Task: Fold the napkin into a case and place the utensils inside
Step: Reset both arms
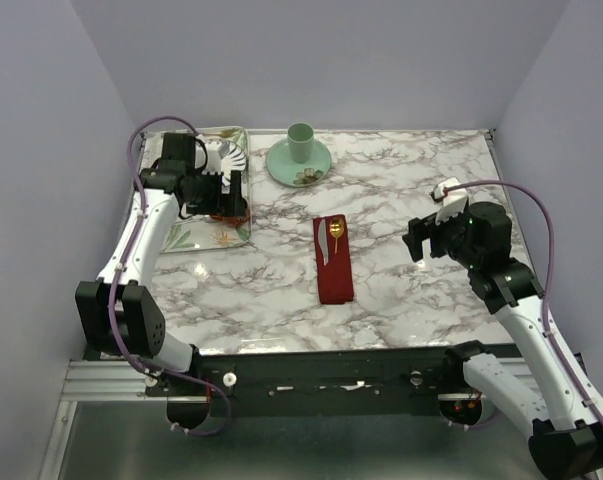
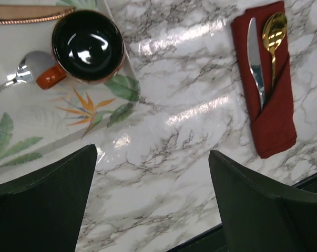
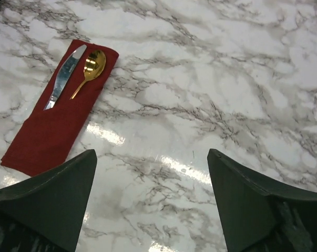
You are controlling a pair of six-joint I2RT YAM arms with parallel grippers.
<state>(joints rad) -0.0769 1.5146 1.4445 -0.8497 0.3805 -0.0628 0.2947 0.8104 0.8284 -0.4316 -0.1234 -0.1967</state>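
Note:
The dark red case (image 1: 333,262) lies as a narrow folded rectangle in the middle of the marble table. The silver knife (image 1: 324,240) and the gold spoon (image 1: 336,234) sit tucked in its pocket, heads sticking out at the far end. They also show in the left wrist view, case (image 2: 271,113), knife (image 2: 255,58), spoon (image 2: 274,37), and in the right wrist view, case (image 3: 48,131), knife (image 3: 63,76), spoon (image 3: 91,65). My left gripper (image 1: 229,196) is open and empty over the tray's right edge. My right gripper (image 1: 421,240) is open and empty, right of the case.
A leaf-patterned tray (image 1: 221,235) at the far left holds a dark bowl with an orange handle (image 2: 87,44), a silver spoon (image 2: 21,73) and a brown-gold utensil (image 2: 27,14). A green cup on a green saucer (image 1: 299,158) stands at the back.

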